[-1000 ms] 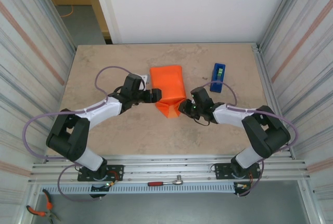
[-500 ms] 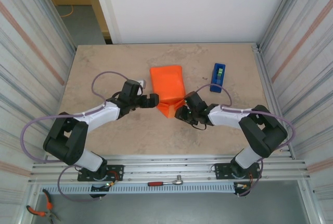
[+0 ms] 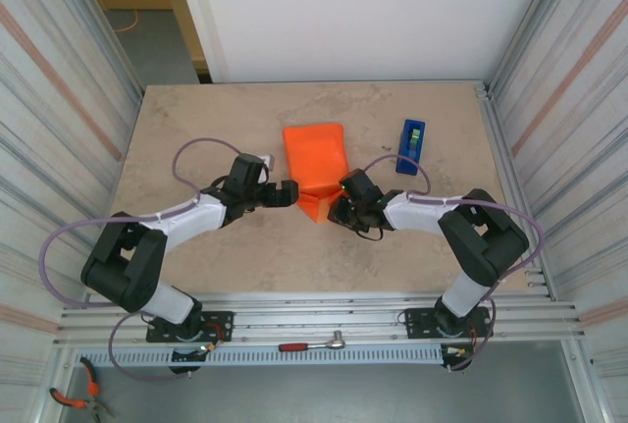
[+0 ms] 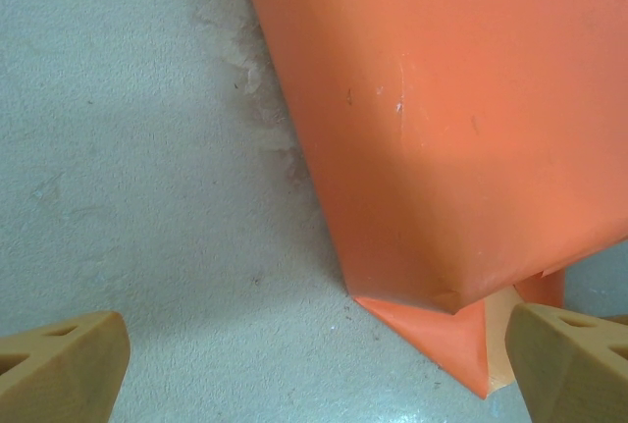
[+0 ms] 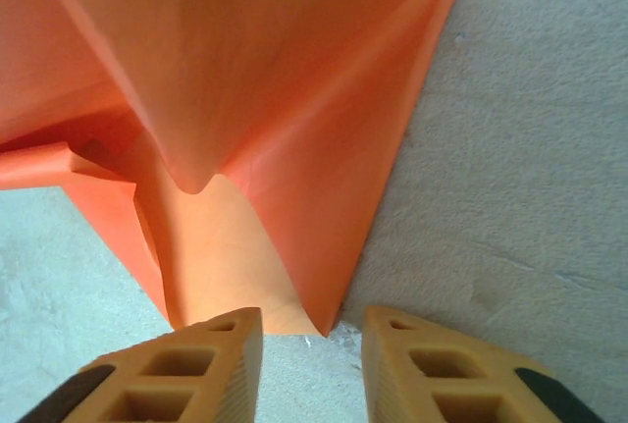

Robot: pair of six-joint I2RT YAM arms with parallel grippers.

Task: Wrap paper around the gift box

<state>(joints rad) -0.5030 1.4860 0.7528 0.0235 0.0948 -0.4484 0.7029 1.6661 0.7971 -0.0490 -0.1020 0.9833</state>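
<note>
The thin, bright orange paper sheet is lying folded into a boxy parcel at the middle of the beige table. Its pointed flap is trailing toward 6 o'clock. The left gripper is hovering at the parcel's 7 o'clock, jaws spread wide and holding nothing. The right gripper is sitting at 5 o'clock, its jaws standing a narrow gap apart just short of the flap's edge, clamping nothing. A blue tape dispenser is standing at 3 o'clock, apart from the parcel.
</note>
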